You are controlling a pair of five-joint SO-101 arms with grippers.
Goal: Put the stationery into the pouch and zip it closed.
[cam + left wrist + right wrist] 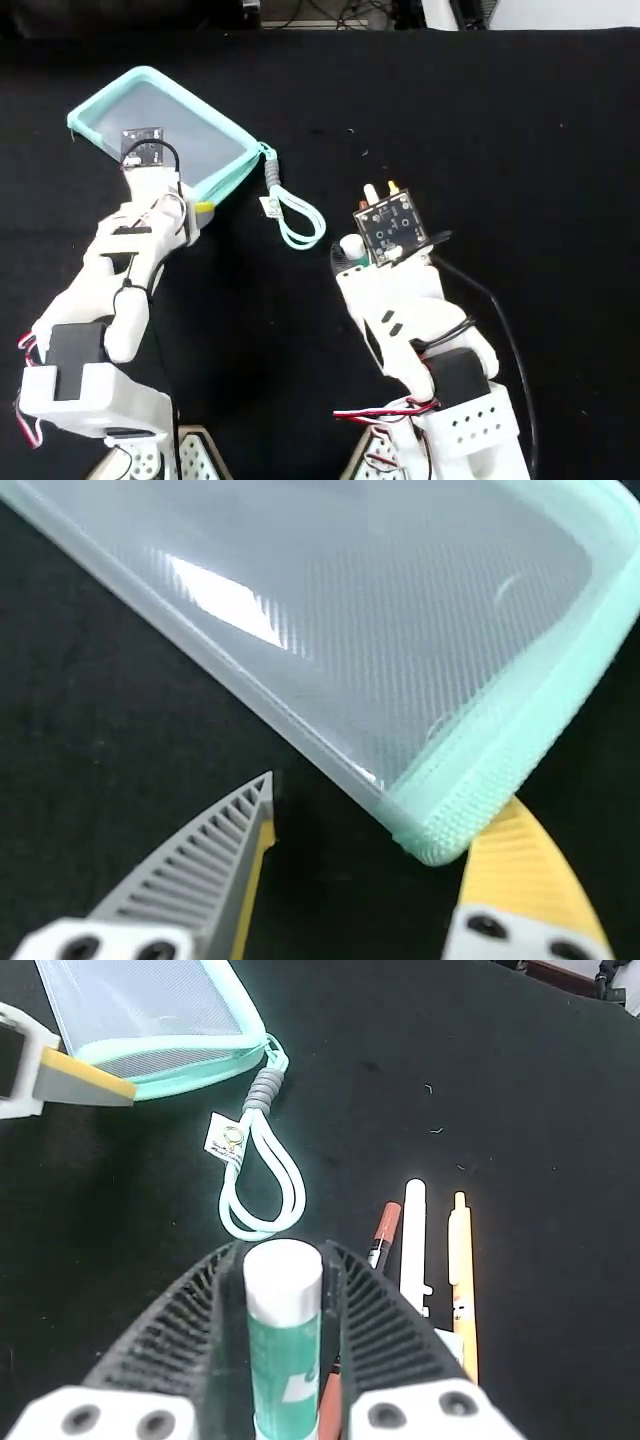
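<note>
One mint pouch [170,130] lies at ten o'clock on the tabletop [520,120], one corner between the left gripper [390,805]'s wide-spread fingers [520,850]. Its strap loop [298,222] trails toward four o'clock. The right gripper [283,1250] clamps one glue stick [283,1295], with three pens [413,1240] at its twelve o'clock.

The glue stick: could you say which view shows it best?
The right wrist view: the glue stick, white cap and green body, sits clamped in the right gripper. The high view shows just its cap.
</note>
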